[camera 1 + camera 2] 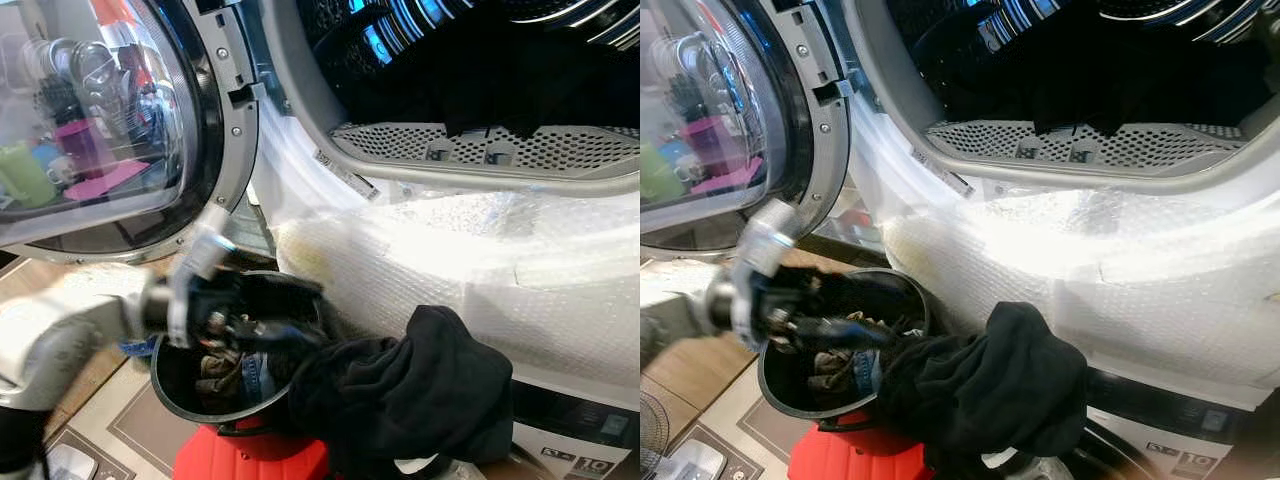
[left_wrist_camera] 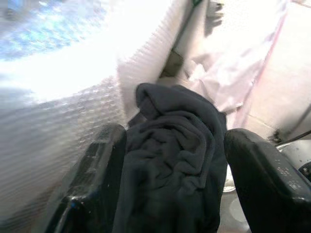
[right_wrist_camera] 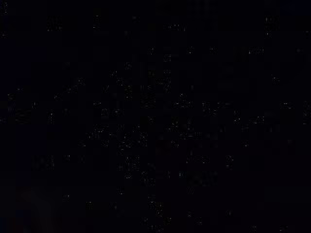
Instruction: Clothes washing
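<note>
A washing machine stands with its round door (image 1: 100,130) swung open to the left and dark laundry (image 1: 500,90) lying in the drum. Below it a black bucket (image 1: 162,382) holding several crumpled clothes (image 1: 225,370) rests on a red stool (image 1: 230,460). My left gripper (image 1: 300,335) reaches across the bucket, blurred by motion. In the left wrist view its two fingers (image 2: 104,160) stand wide open on both sides of a bunched black garment (image 2: 170,165). That garment (image 1: 420,390) bulges out past the bucket's right side.
Bubble wrap (image 1: 450,270) covers the machine's front below the drum rim (image 1: 480,150). A second appliance (image 1: 580,440) sits underneath at the lower right. Wooden floor (image 1: 80,380) and a grey mat lie to the left. The right wrist view is black.
</note>
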{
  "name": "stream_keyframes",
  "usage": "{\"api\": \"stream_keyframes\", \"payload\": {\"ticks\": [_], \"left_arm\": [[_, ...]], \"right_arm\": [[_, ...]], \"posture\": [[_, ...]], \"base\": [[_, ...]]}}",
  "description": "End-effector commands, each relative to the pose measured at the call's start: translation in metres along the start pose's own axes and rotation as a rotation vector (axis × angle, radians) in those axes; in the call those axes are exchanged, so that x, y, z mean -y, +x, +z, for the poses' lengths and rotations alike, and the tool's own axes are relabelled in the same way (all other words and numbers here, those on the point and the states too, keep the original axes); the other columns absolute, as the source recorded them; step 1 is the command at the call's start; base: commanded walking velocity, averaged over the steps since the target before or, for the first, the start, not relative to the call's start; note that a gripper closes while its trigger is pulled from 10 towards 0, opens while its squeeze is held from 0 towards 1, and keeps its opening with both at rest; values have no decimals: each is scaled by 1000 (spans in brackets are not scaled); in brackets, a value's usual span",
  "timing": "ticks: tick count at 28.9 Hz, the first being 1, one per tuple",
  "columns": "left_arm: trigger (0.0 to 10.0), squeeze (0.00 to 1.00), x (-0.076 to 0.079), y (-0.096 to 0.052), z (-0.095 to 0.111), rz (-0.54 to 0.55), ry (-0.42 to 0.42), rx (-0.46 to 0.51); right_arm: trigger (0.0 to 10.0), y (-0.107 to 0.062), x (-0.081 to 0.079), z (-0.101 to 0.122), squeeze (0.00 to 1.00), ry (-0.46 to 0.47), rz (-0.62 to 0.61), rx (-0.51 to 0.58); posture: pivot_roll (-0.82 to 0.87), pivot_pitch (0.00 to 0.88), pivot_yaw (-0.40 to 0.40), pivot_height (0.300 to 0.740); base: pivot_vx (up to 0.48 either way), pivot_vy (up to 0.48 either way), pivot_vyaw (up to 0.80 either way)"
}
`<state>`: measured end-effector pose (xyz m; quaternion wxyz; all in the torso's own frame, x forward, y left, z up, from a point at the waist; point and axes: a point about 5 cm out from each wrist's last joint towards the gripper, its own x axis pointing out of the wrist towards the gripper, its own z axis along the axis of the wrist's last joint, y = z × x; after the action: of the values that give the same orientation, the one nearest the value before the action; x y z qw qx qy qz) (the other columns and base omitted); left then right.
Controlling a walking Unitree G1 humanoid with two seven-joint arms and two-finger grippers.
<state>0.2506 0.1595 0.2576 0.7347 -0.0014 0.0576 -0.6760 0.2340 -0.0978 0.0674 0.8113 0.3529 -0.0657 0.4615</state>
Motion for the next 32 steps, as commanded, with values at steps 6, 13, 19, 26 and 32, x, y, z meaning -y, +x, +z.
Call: {"api": "stream_keyframes", "payload": {"ticks": [6,13,19,26,32], "left_arm": [[10000,1000,-15,-17,-32,298,-20,-92],[10000,1000,-40,-34,-94,791,-4,-132],[10000,0,-50,-64,-149,1270,27,-199],[10000,0,-35,-76,-201,1355,20,-338],[10000,0,-28,-76,-229,1328,58,-459]], "right_arm": [[0,9,-5,-1,0,13,52,29],[0,2,-5,6,0,-2,59,19],[0,-2,-22,13,0,-9,158,-12],[0,-2,-57,29,0,-28,328,-58],[0,28,-85,62,0,-107,482,-1]], "posture": [[69,71,217,740],[75,72,205,740],[65,72,193,740],[47,71,177,740],[29,60,170,740]], "base": [[0,0,0],[0,0,0],[0,0,0],[0,0,0],[0,0,0]]}}
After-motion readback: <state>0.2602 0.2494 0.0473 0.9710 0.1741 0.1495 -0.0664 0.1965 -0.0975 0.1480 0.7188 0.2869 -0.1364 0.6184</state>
